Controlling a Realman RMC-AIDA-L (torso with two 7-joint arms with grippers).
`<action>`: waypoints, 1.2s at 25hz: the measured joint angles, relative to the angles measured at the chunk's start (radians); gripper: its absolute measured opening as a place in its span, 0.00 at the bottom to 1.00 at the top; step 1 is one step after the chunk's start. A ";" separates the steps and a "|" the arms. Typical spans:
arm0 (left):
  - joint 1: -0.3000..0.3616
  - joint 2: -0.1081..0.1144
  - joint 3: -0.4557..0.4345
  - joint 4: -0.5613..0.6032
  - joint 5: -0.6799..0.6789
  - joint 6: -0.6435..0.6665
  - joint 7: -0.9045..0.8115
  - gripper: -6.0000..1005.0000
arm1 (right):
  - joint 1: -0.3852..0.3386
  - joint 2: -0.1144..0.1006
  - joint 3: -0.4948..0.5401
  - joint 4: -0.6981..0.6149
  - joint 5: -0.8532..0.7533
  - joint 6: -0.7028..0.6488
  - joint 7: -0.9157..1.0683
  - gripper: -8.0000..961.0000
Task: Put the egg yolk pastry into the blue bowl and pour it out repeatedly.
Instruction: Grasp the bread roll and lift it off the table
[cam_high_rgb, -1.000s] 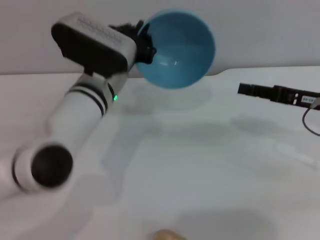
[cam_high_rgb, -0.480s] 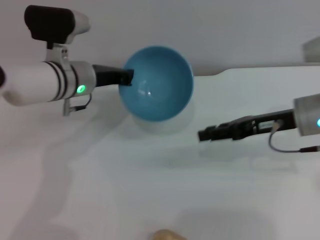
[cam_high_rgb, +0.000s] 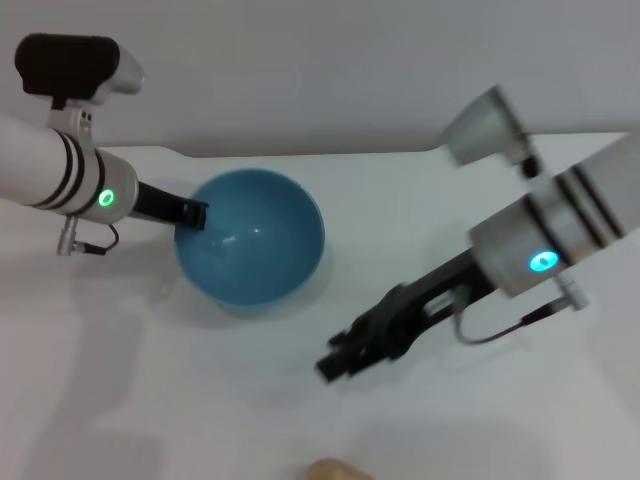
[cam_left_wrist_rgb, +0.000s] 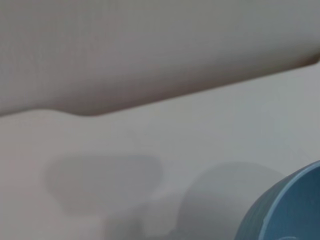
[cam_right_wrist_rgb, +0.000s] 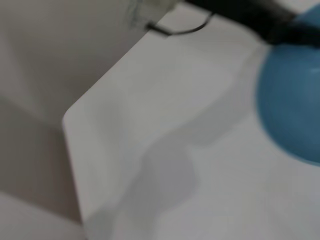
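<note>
On the counter (cam_high_rgb: 300, 420) we see our left end effector (cam_high_rgb: 190, 213) gripping the blue bowl (cam_high_rgb: 250, 250) rim; right end effector (cam_high_rgb: 340, 360), near the pastry (cam_high_rgb: 335, 470): grip unclear.

Soft, even light leaves faint grey shadows on the worktop (cam_high_rgb: 250, 420). Both wrist views are blurred throughout.

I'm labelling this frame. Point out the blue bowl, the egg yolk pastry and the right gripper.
blue bowl (cam_high_rgb: 250, 250): head view, inner wall.
egg yolk pastry (cam_high_rgb: 333, 470): head view, its top at the bottom edge.
right gripper (cam_high_rgb: 335, 366): head view, dark fingertips.
</note>
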 joint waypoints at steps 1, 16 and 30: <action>0.002 -0.005 -0.001 -0.002 0.003 -0.006 -0.002 0.03 | 0.011 0.002 0.000 -0.032 -0.021 0.016 0.000 0.44; 0.005 -0.020 0.003 -0.039 -0.001 -0.021 -0.003 0.03 | 0.051 0.012 0.013 -0.449 -0.415 0.341 0.107 0.44; 0.007 -0.022 -0.004 -0.053 -0.001 -0.014 -0.004 0.03 | 0.048 0.008 0.013 -0.442 -0.541 0.293 0.235 0.44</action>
